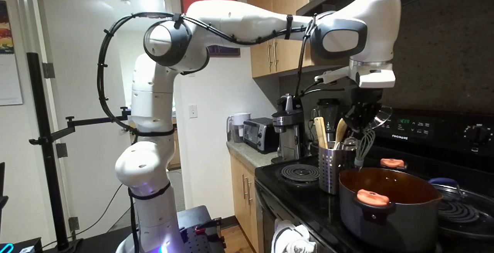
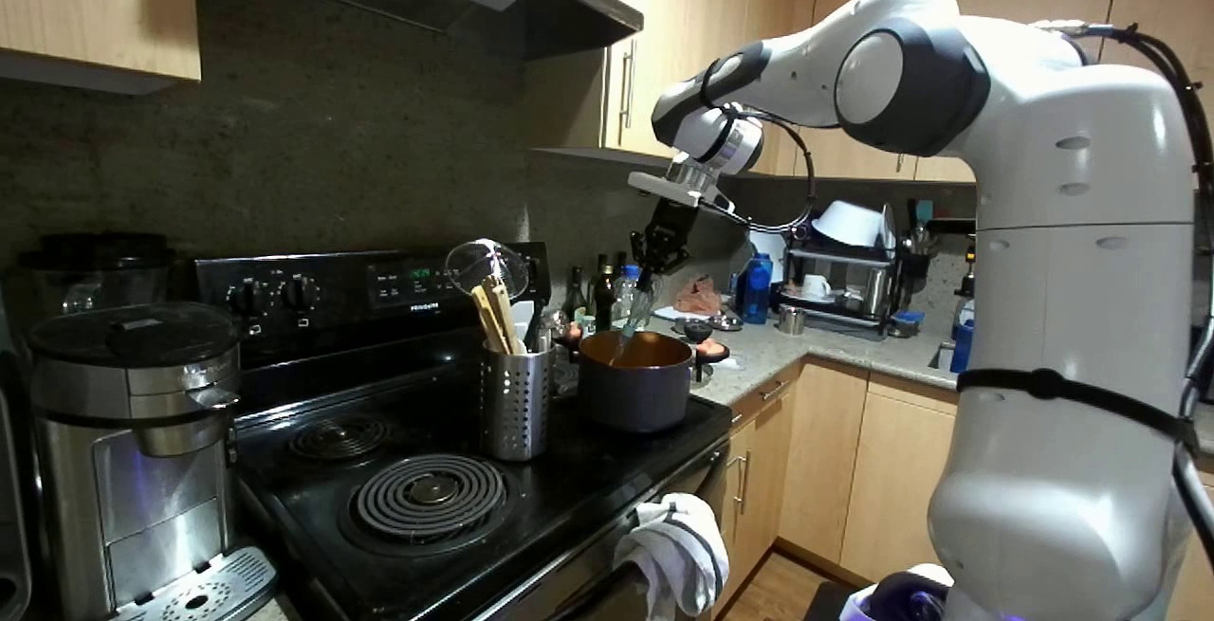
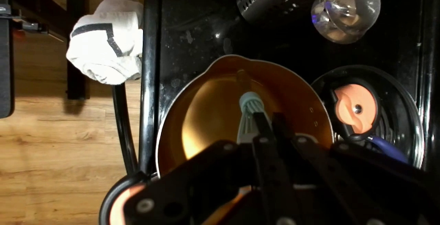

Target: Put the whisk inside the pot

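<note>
Wide, round, grey-walled, orange-lined pot [image 1: 388, 224]: stands on a black coil-burner stove [image 3: 196, 22], its mouth uncovered.
Slim, pale teal-green whisk [image 3: 250, 106]: upside down and tilted, loops uppermost, its handle pointing down over the mouth and seeming to dip inside; how deep the tip reaches is hard to tell.
Black two-fingered hand [image 3: 269, 120]: narrow, pinching the whisk by its loops, above the pot.
Whisk into pot: this looks like the placing step, the release not yet done. The next move likely calls for lowering the whisk a little toward the pot's middle, then letting the loops go.
Tall, perforated steel canister [image 1: 329, 174]: just beside the pot, not touching, with wooden utensils [image 1: 321, 132] upright in it. The whisk hangs nearer this edge, so drifting that way risks a knock.
Orange-padded side handles [image 1: 373, 197]: jut from opposite sides of the rim.
Room to move: the middle of the mouth looks freest.
</note>
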Available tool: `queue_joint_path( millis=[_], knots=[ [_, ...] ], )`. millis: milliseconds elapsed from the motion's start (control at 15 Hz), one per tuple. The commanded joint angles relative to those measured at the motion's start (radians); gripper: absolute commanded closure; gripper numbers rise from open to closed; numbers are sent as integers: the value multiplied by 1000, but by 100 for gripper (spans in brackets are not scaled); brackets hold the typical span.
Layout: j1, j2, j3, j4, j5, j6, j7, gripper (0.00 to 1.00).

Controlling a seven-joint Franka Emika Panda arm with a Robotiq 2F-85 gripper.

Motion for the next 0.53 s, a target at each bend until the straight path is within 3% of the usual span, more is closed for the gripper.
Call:
queue_joint_path(
  millis=[0, 67, 333, 467],
  knots=[
    [-2, 29, 0, 59, -11, -30, -5, 98],
    [-4, 25, -1, 30, -3, -10, 0, 92],
    [-3, 29, 0, 42, -5, -8, 0, 92],
    [-3, 42, 1, 56, -3, -20, 7, 98]
  ],
)
